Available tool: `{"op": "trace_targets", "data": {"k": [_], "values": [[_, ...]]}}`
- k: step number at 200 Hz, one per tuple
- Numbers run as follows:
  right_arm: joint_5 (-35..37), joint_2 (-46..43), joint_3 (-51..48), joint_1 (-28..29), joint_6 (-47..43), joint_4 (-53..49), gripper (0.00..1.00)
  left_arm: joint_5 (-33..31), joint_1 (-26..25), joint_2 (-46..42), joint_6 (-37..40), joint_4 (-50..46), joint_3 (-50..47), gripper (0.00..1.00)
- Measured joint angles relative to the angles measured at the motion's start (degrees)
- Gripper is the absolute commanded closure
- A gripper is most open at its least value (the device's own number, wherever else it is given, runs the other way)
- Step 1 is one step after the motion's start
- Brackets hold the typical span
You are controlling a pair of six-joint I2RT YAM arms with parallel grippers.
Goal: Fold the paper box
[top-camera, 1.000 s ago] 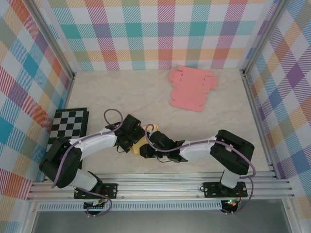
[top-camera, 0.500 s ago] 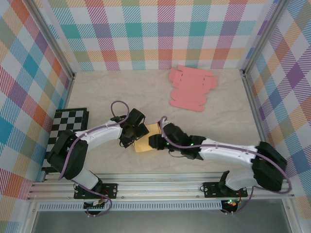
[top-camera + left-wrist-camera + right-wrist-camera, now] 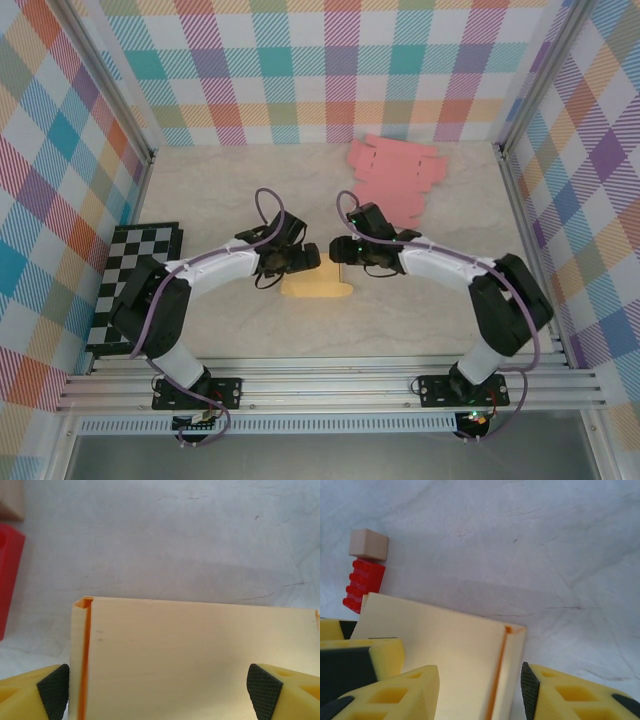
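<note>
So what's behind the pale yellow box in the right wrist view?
A red ridged block lies on the table past the pale yellow box, with a small wooden cube at its far end. The block's near end is covered by the box's corner.

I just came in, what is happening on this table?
Two robot arms are working on a pale yellow folded paper box lying flat on the table. The left tool hangs open above it, and the right tool stands open over its creased edge; neither grips it. A stack of flat pink paper sheets lies at the far side.
</note>
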Motion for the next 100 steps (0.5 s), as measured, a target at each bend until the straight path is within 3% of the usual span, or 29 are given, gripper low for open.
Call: {"op": "trace_targets", "data": {"k": [50, 70, 100], "values": [[-1.57, 4.31, 0.59, 0.28, 3.45, 0.50, 0.57, -0.22, 0.00, 1.81, 1.46, 0.11, 1.07, 0.08], [0.90, 3.61, -0.74, 1.22, 5.14, 1.53, 0.57, -1.09, 0.00, 1.88, 0.44, -2.05, 2.03, 0.00], [4.70, 1.90, -3.19, 4.20, 7.08, 1.07, 0.57, -2.34, 0.00, 0.87, -3.15, -8.44, 5.51, 0.00]]}}
